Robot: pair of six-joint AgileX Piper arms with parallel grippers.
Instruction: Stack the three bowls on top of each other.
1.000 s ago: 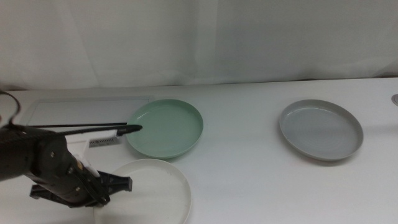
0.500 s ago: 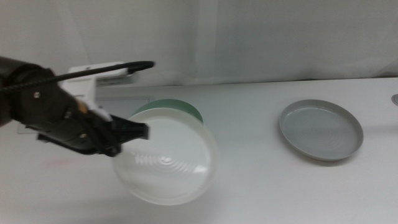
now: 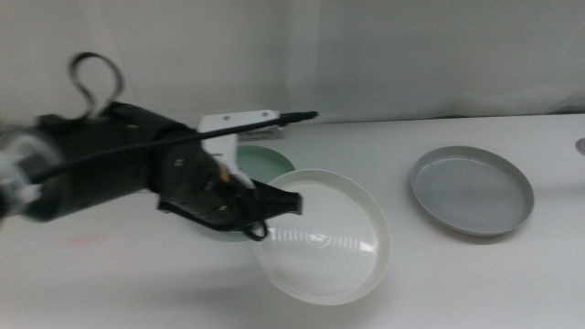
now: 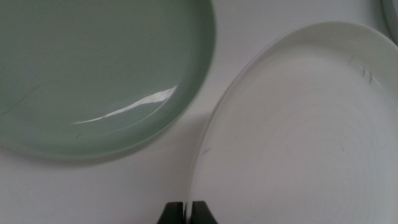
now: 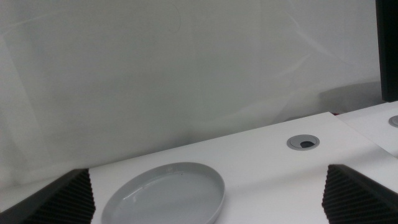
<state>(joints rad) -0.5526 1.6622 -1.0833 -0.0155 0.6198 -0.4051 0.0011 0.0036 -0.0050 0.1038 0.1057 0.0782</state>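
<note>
My left gripper (image 3: 274, 206) is shut on the near rim of the white bowl (image 3: 322, 236), which it holds tilted above the table's middle. In the left wrist view the jaws (image 4: 186, 213) pinch that white bowl (image 4: 298, 137) at its edge, with the mint green bowl (image 4: 93, 74) lying just beside it. The green bowl (image 3: 266, 162) sits on the table behind the arm, mostly hidden by it. The grey bowl (image 3: 472, 189) rests alone at the right. My right gripper (image 5: 206, 179) waits open, out of the middle view, facing the grey bowl (image 5: 165, 193).
A round cable grommet (image 5: 304, 142) is set in the table beyond the grey bowl, at the right edge (image 3: 581, 144). A white curtain backs the table. The left arm's bulk (image 3: 119, 169) covers the back of the left half of the table.
The left gripper lifted the white bowl from the table's front left and carried it rightward past the green bowl to the middle. The grey bowl has not moved.
</note>
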